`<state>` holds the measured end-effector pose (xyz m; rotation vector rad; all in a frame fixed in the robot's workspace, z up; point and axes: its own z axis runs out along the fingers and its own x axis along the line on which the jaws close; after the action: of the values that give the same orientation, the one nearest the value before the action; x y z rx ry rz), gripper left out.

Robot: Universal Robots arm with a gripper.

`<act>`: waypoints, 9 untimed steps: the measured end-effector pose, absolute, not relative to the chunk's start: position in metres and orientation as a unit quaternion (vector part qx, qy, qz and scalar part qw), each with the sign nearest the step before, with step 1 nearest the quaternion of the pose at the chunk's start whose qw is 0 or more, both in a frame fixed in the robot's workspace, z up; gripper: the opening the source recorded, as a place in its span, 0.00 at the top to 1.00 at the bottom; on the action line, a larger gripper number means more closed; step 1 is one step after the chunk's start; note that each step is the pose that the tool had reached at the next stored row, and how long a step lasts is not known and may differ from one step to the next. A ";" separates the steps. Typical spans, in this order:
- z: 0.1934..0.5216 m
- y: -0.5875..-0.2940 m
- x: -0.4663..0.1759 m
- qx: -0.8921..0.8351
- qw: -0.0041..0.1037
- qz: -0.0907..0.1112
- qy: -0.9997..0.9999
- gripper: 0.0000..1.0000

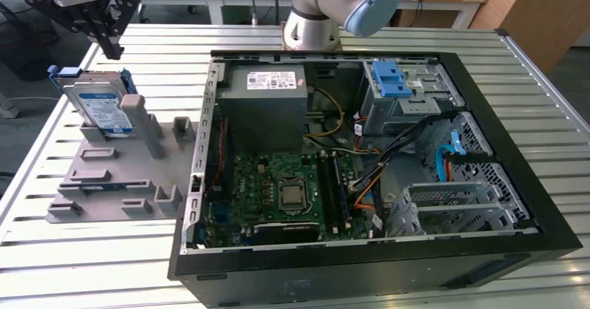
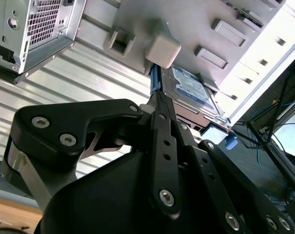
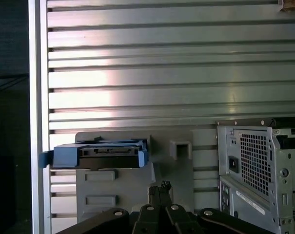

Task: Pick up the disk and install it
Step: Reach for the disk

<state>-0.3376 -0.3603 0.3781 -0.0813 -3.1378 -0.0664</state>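
On the exterior view's left, well outside the open computer case (image 1: 369,262), the claw (image 1: 115,49) (image 2: 159,100) (image 3: 159,187) hangs above the disk (image 1: 99,108) and apart from it. Its fingers are drawn narrow, tip against tip, with nothing between them (both wrist views show the tips meeting). The disk stands on edge in a grey plastic fixture (image 1: 101,184) just beside the case's side wall. Its white-and-blue label faces the exterior camera and its blue carrier frame runs along its edges. A grey post (image 1: 134,108) of the fixture stands in front of the disk on the side nearer the case. In the second wrist view the disk (image 2: 193,87) shows beyond the post (image 2: 163,48), and in the first wrist view its blue-framed end (image 3: 108,152) sits on the fixture (image 3: 101,183), apart from the case's perforated rear panel (image 3: 254,161). Fixture and case both rest on the slatted metal counter (image 1: 92,260).

Inside the case, nearest the fixture, lie the grey power supply (image 1: 262,115) and below it the green motherboard (image 1: 276,184). Farther across the case sits a grey drive cage (image 1: 415,98) with a blue latch (image 1: 392,79). Behind the case stands the arm's base (image 1: 318,19).
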 end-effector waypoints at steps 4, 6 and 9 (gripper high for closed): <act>0.378 -0.360 -0.339 -0.026 0.001 -0.021 -0.999 0.89; 0.378 -0.360 -0.340 -0.026 0.001 -0.021 -0.999 0.89; 0.378 -0.360 -0.340 -0.026 0.001 -0.021 -0.999 0.89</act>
<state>-0.3398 -0.3604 0.3780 -0.0811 -3.1378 -0.0665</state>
